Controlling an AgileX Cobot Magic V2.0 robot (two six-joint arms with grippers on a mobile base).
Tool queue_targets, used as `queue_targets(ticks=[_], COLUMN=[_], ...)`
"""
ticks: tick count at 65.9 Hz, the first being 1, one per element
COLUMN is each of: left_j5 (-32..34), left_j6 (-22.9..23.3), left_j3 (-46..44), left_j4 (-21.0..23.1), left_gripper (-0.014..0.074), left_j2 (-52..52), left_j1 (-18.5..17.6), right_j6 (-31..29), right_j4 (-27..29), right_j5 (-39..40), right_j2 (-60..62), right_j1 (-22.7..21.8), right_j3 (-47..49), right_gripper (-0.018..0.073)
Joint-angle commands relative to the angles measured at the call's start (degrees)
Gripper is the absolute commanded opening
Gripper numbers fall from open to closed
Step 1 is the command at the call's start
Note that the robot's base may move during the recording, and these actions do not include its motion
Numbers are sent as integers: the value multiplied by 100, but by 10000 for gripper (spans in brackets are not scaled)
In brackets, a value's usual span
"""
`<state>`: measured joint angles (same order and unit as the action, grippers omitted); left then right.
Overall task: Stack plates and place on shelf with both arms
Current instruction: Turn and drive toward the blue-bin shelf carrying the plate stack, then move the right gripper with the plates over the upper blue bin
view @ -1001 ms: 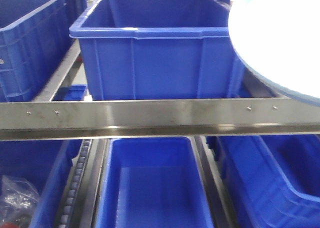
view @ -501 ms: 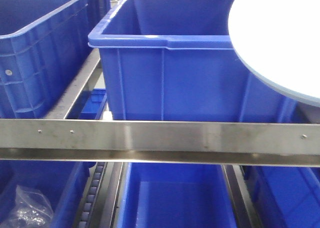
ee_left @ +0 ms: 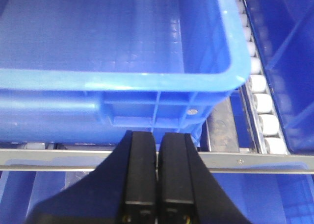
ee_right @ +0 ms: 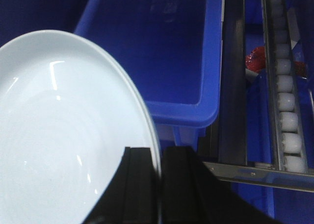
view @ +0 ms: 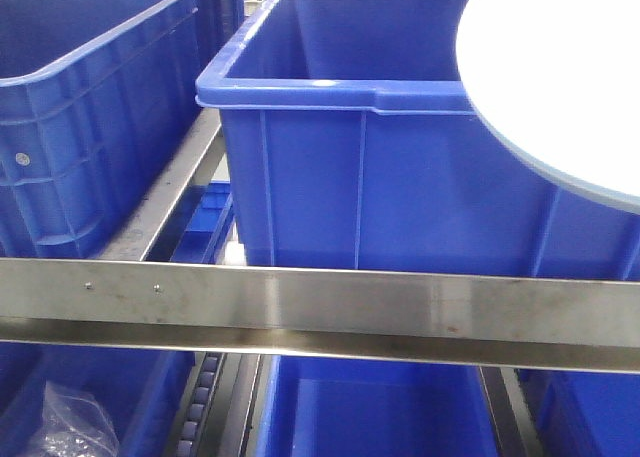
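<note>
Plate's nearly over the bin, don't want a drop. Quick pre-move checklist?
1. Right gripper pinching the plate rim: ok.
2. Second plate stacked under it: cannot tell, only one shows.
3. Left gripper shut with nothing held, short of the blue bin: ok.
4. Plate above the steel shelf rail: ok.
5. Bin interior free of items: ok in the wrist views.
6. Plate level: not ok, tilted in the front view.
</note>
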<state>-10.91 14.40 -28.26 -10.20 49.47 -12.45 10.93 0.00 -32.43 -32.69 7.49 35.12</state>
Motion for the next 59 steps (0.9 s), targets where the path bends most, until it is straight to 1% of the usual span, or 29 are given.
queue_targets(ticks=[1,59], left_j5=[443,443], left_j6=[50,50], left_j3=[-159,-159], left_j4=[-13,-13], left_gripper=[89,89], left_j2=[-46,-46], left_j1=[-5,-5], right_j6=[-33,-33], right_j4=[0,0], right_j5=[522,522], right_j2=[13,13], right_j1=[-27,-27], right_j3=[157,157], right_gripper=[48,48])
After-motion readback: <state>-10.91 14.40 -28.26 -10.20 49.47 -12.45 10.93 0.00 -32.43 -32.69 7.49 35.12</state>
